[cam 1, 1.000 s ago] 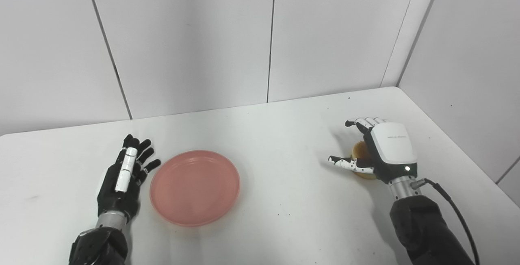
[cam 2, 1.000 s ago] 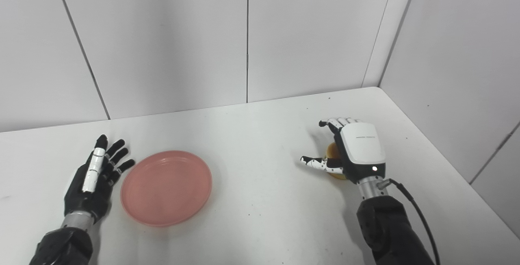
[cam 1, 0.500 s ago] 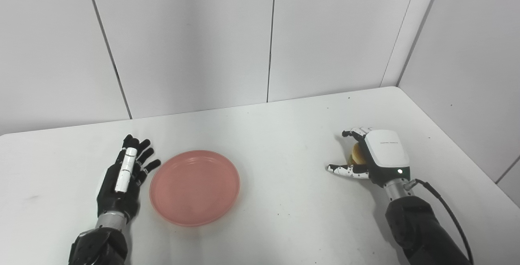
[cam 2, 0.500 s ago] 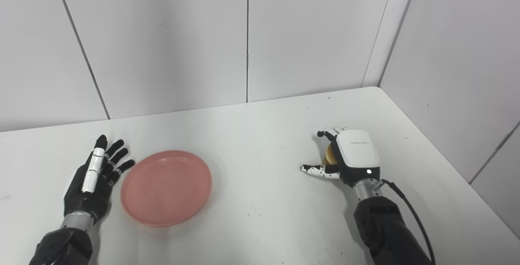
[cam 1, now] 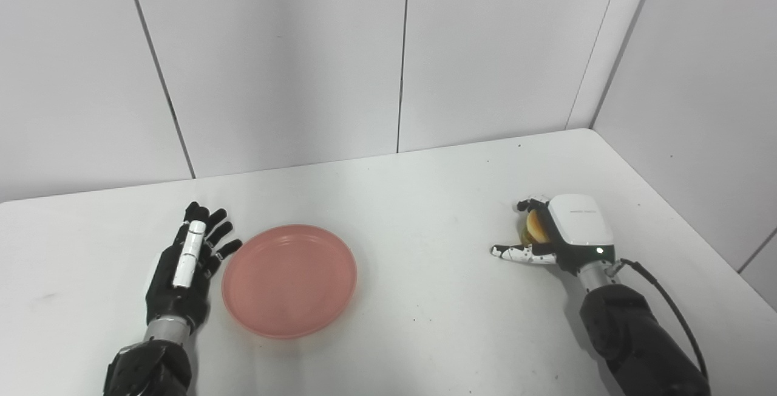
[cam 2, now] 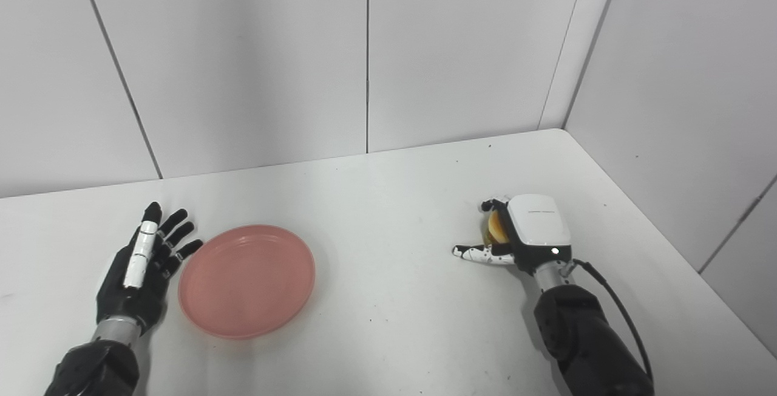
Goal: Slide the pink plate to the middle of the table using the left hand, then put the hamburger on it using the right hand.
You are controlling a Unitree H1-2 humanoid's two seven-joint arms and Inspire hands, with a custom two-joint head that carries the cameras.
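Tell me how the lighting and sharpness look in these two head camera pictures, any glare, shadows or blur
Left eye view: even, soft light, only a faint shadow under the pink plate on the table; no glare. Right eye view: equally sharp, the hamburger mostly hidden and shaded by the right hand; the left hand is crisp, no motion blur.

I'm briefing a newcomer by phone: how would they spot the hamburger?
Start at the white table and look to its right side, at the right hand. The hamburger is the small tan bun between its fingers, far from the pink plate.
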